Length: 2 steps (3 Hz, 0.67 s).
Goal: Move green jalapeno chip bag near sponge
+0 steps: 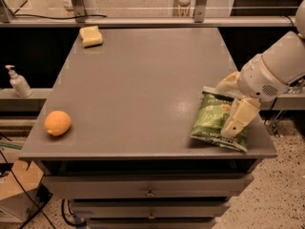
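Note:
The green jalapeno chip bag (208, 120) lies flat near the table's right front corner, its white band toward the far side. My gripper (225, 109) is right over the bag's right half, open, with one cream finger (228, 84) at the bag's far end and the other (239, 118) resting over its near right part. The white arm reaches in from the right. The sponge (90, 36), a pale yellow block, sits at the table's far left corner, far from the bag.
An orange fruit (57, 123) sits near the left front edge of the grey table (138, 85). A soap pump bottle (19, 81) stands on a ledge to the left. A rail and posts run behind the table; drawers are below.

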{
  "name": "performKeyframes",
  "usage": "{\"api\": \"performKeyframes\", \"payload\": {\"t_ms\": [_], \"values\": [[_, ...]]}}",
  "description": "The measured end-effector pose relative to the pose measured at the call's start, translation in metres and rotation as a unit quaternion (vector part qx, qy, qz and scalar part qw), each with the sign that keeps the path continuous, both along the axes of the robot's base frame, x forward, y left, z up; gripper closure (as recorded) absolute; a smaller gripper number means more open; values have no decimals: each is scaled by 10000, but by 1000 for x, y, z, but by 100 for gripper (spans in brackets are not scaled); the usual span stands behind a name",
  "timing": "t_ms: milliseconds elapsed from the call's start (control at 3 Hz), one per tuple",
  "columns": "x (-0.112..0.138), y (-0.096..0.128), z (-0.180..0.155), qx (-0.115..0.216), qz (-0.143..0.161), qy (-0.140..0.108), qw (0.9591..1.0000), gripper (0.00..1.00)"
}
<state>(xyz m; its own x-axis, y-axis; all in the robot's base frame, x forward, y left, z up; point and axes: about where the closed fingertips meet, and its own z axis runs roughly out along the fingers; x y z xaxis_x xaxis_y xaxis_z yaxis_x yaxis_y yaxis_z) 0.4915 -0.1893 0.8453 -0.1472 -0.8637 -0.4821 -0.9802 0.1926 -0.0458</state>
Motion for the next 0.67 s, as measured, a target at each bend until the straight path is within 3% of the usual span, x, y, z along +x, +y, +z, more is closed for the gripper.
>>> {"api": "performKeyframes", "payload": {"t_ms": [333, 667], "values": [[10, 15, 18, 294, 108, -292, 9991, 0], [15, 21, 26, 428, 139, -430, 9981, 0]]}}
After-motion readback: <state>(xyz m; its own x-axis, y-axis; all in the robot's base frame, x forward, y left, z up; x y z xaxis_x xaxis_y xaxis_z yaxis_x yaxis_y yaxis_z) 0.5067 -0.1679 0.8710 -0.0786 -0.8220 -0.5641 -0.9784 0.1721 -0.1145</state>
